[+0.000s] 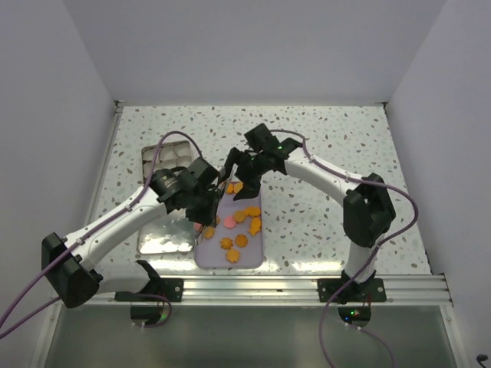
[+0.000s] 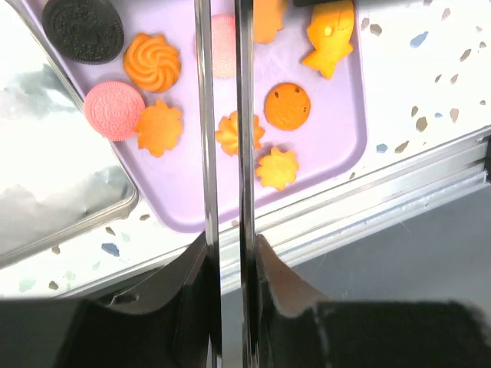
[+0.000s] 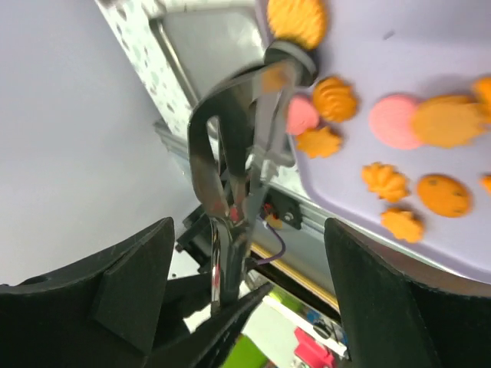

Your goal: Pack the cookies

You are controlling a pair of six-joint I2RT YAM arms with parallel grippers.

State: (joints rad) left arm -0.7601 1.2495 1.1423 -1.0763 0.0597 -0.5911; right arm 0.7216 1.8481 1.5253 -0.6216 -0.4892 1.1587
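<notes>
Several cookies (image 1: pixel 236 226) lie on a purple tray (image 1: pixel 255 257) between the arms; most are orange, with a few pink ones. In the left wrist view I see a black cookie (image 2: pixel 83 29), a pink cookie (image 2: pixel 113 110), an orange swirl (image 2: pixel 152 61) and an orange fish (image 2: pixel 330 38). My left gripper (image 2: pixel 229 247) is shut on metal tongs (image 2: pixel 224 115), held over the tray; their tips are out of that view. My right gripper (image 3: pixel 247 226) is open, its fingers wide on either side of the tongs (image 3: pixel 230 176) without touching them. It hovers over the tray's far end (image 1: pixel 234 172).
A shiny square tin (image 1: pixel 165 241) lies just left of the tray and shows in the left wrist view (image 2: pixel 46 192). A second tin holding white paper cups (image 1: pixel 170 156) sits further back. An aluminium rail (image 1: pixel 307 285) runs along the near table edge.
</notes>
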